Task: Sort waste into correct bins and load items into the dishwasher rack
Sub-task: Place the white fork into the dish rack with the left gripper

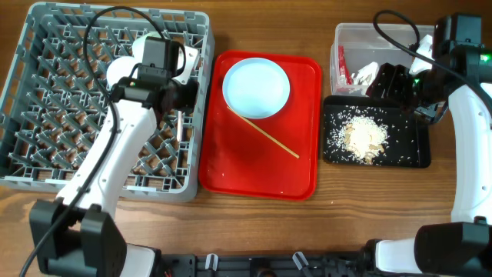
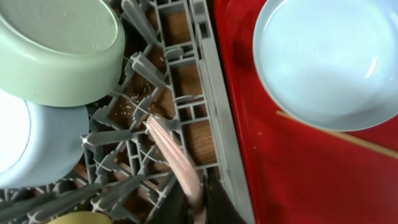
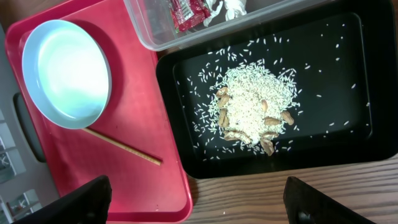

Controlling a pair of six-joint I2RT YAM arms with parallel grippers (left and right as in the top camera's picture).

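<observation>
One pale pink utensil: between left gripper [image 2: 198, 211] jaws, hold unclear, at grey plastic lattice rack's [image 2: 208, 112] right edge
Right gripper [image 3: 196, 194]: jaws gaping, empty

No legible text, label, brand or number in any of my three views. Only candidate noted: the red patterned snack wrapper [image 3: 186, 14] lying in the clear plastic rectangular tub [image 3: 142, 28]. Its printing is too small and blurred for me to read.
</observation>
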